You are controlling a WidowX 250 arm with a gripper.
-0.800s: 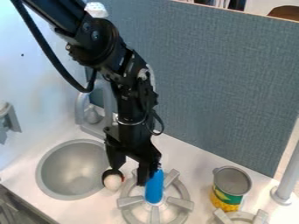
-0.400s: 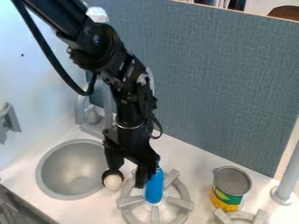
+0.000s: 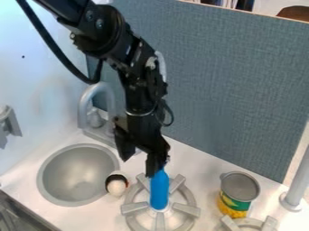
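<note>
A blue-grey textured panel (image 3: 229, 81) stands behind one white counter (image 3: 196, 158), with a pale wall (image 3: 39, 67) at left and a brown rounded thing (image 3: 296, 12) in the room beyond the panel. One black arm (image 3: 136, 67) slants down from the top edge; its gripper (image 3: 138, 167) is released, the two fingers spread apart, one near the top of a blue object. On the counter are one round grey sink (image 3: 75, 176) and two grey burners, one whole (image 3: 184, 208) and one cut by the bottom edge (image 3: 269, 223). There is one curved faucet (image 3: 86, 103), one green-and-yellow can (image 3: 236, 204) with a grey top, one blue object (image 3: 159, 191) on the whole burner, and, smallest, one black-and-white thing (image 3: 116, 186) between sink and burner
</note>
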